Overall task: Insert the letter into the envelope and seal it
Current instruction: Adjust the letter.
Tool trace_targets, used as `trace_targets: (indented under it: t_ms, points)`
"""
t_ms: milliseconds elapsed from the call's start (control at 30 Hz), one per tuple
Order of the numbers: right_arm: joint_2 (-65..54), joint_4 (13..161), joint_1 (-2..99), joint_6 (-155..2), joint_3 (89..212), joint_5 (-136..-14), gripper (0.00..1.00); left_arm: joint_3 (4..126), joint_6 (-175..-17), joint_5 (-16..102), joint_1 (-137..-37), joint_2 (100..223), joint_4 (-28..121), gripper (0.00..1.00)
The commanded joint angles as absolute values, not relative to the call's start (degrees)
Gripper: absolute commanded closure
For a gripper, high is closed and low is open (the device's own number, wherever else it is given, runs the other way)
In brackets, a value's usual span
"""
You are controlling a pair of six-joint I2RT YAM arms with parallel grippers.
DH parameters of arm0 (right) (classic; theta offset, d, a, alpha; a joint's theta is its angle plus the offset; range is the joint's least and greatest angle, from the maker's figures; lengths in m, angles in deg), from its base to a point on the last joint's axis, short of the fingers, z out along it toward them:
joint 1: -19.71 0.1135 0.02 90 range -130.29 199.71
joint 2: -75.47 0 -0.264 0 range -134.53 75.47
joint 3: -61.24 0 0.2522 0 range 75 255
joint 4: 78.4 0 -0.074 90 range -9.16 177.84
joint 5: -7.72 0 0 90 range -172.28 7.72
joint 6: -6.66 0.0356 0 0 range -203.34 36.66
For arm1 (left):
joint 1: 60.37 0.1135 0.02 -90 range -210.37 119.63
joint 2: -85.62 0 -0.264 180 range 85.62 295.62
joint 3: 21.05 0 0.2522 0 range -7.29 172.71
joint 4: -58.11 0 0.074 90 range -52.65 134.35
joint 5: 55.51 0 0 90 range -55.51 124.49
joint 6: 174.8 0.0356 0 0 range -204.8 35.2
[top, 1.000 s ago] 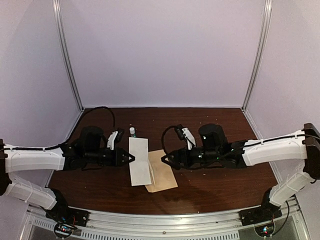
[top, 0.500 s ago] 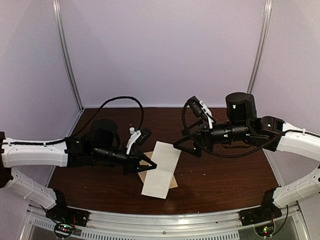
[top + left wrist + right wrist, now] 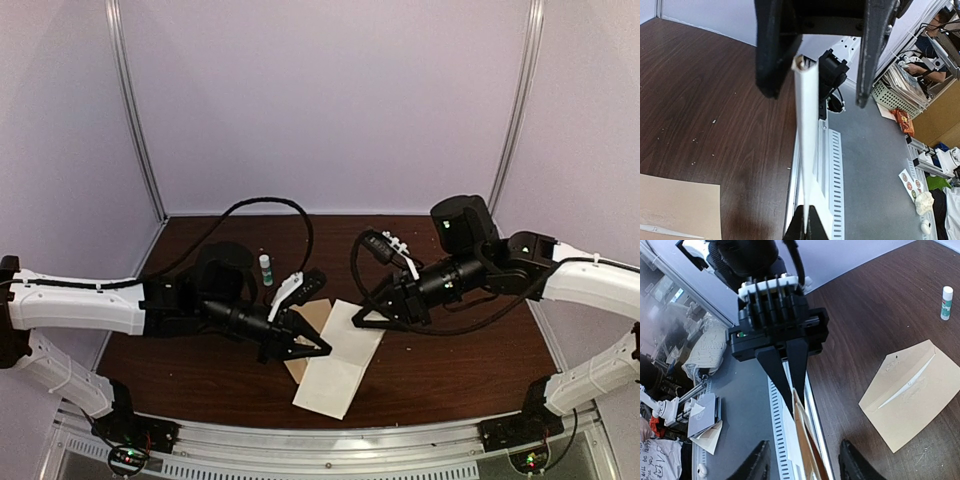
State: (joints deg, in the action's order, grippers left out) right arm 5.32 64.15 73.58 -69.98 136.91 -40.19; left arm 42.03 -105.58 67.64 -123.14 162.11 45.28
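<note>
Letter (image 3: 345, 378), a pale cream sheet, is pinched at one edge by the left gripper (image 3: 320, 348), whose two pointed fingers (image 3: 807, 226) are closed tight together on the paper. In the top view the sheet covers the right-hand part of the envelope (image 3: 312, 316) and reaches past the envelope's near edge toward the arm bases. Both wrist cameras see the sheet almost edge-on, as a thin strip running straight from one gripper to the other, so it looks raised off the envelope rather than lying flat on it; how high it sits cannot be told. The right gripper (image 3: 363, 320) is at the sheet's opposite edge, on the side away from the envelope, with its jaws parted. Its two dark fingers (image 3: 771, 55) stand one on each side of the paper with a visible gap on both sides, so they grip nothing. The envelope lies flat on the dark wooden table (image 3: 450, 375), tan and plain, with a pale diagonal line across its face. Whether its flap is open or folded down cannot be told. A small glue stick (image 3: 265, 267) with a white body stands upright on the table behind the envelope, on its far left side, apart from it and from both grippers.
</note>
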Motion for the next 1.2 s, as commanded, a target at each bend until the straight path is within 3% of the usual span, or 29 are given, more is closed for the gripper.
trace_targets:
  t_ms: [0, 133, 167, 200, 367, 467, 733, 1000, 1067, 1167]
  points:
    - [5.3, 67.6, 73.6, -69.6, 136.2, -34.5, 0.65, 44.2, -104.1, 69.4, -123.4, 162.1, 46.1, 1.0]
    - [5.0, 68.8, 73.6, -69.6, 136.1, -33.6, 0.87, 44.5, -104.1, 69.4, -123.4, 162.1, 46.1, 1.0]
    - [5.0, 68.7, 73.6, -69.8, 136.2, -34.3, 0.97, 44.5, -104.2, 69.1, -123.4, 162.0, 46.2, 1.0]
    - [5.3, 68.8, 73.6, -69.8, 136.2, -35.2, 1.0, 44.5, -104.5, 68.5, -123.4, 161.8, 46.3, 0.96]
    - [9.0, 73.2, 73.3, -68.3, 135.1, -41.3, 1.0, 41.6, -107.5, 62.9, -123.2, 157.7, 51.5, 0.5]
    - [12.5, 80.0, 73.2, -65.2, 132.8, -45.4, 1.0, 37.9, -111.2, 58.5, -122.6, 153.9, 56.7, 0.31]
    - [22.7, 101.1, 73.2, -58.4, 123.2, -58.3, 1.0, 30.9, -120.2, 48.6, -119.9, 147.6, 66.2, 0.19]
    - [25.1, 112.9, 73.2, -55.4, 118.1, -62.8, 1.0, 29.4, -124.3, 53.0, -119.7, 149.0, 78.7, 0.17]
    - [24.6, 114.4, 73.2, -55.0, 117.7, -62.8, 1.0, 29.5, -125.1, 54.1, -119.7, 149.8, 81.3, 0.22]
    - [24.2, 116.0, 73.2, -54.6, 117.1, -62.7, 1.0, 29.4, -126.3, 55.4, -119.7, 151.0, 85.1, 0.41]
